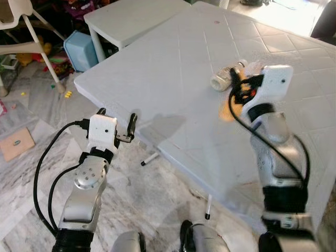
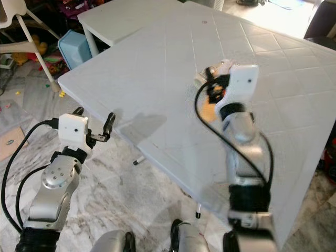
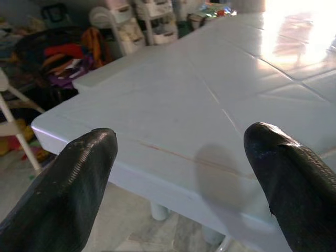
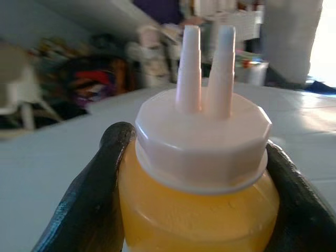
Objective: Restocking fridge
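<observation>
A squeeze bottle (image 4: 202, 157) of yellow sauce, with a white cap and two nozzles, is clamped between my right gripper's (image 4: 197, 149) black fingers. In the eye views this bottle (image 1: 223, 80) lies tilted just above the large white table (image 1: 173, 79), cap pointing up and to the right, and the right gripper (image 1: 237, 89) is shut on it. Whether it touches the tabletop I cannot tell. My left gripper (image 1: 116, 122) hovers open and empty off the table's near left corner, over the floor. The left wrist view looks between its fingers (image 3: 79, 178) at the table edge (image 3: 173, 157).
A second, smaller white table (image 1: 131, 18) stands behind the big one. A blue bin (image 1: 81, 50), a white chair (image 1: 21, 26) and scattered toys crowd the far left. A flat brown box (image 1: 16, 144) lies on the marble floor (image 1: 157, 194).
</observation>
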You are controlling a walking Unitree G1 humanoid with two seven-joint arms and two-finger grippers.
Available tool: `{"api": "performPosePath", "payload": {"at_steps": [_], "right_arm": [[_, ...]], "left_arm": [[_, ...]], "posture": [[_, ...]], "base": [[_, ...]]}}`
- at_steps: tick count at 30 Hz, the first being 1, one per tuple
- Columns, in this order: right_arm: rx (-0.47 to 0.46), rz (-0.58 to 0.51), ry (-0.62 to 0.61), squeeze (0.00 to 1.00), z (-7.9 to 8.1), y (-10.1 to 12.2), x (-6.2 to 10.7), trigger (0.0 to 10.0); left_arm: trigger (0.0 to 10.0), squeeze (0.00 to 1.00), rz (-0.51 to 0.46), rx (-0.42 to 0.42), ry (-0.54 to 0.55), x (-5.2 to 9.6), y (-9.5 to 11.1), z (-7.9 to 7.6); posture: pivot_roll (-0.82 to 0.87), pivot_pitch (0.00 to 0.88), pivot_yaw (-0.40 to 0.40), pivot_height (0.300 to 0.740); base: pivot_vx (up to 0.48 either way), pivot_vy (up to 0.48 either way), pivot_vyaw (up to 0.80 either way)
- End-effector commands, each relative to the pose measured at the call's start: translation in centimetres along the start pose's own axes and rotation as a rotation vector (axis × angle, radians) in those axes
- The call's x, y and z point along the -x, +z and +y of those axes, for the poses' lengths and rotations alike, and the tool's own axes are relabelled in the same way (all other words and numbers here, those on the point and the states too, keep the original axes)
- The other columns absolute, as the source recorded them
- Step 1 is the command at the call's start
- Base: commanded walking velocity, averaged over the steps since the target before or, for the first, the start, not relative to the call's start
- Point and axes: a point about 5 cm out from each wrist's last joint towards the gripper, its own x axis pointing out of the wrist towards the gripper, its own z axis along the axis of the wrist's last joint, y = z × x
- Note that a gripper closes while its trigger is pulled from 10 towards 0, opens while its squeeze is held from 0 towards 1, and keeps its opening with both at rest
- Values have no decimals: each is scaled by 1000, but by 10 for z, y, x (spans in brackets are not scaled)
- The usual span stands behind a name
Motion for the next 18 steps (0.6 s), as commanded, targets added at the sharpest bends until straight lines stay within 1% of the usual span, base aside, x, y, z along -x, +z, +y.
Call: {"api": "performPosePath", "payload": {"at_steps": [1, 2, 4, 5, 8, 11, 14, 18], "right_arm": [[-30, -37, 25, 0, 9, 8, 6, 10000], [-43, -32, 60, 0, 16, 6, 11, 10000], [-41, -33, 95, 0, 20, 6, 13, 10000], [-32, -42, 121, 0, 23, 7, 14, 10000], [-47, -30, 130, 0, 25, 9, 13, 10000], [-44, -26, 133, 0, 24, 9, 13, 10000], [-49, -5, 126, 0, 23, 3, 17, 10000], [-52, 6, 125, 0, 23, 0, 19, 10000]], "left_arm": [[10000, 0, 27, -7, 42, 0, -4, 7], [10000, 0, 26, -2, 49, -1, -4, 7], [10000, 0, 27, 12, 55, -2, -3, 7], [10000, 0, 25, 3, 63, -2, -4, 8], [10000, 0, 28, 9, 82, -3, -5, 7], [10000, 0, 36, 13, 90, -2, -8, 7], [10000, 0, 72, 23, 114, 4, -16, 9], [10000, 0, 75, 19, 105, 6, -18, 5]], "posture": [[-4, 94, -4, 740], [-2, 91, -9, 740], [-1, 88, -14, 740], [-2, 84, -17, 740], [-2, 76, -25, 740], [1, 69, -23, 740], [-9, 63, -23, 740], [-10, 65, -26, 740]], "base": [[0, 0, 0], [0, 0, 0], [0, 0, 0], [0, 0, 800], [0, 0, 800], [0, 0, 800], [0, 0, 800], [0, 367, 800]]}}
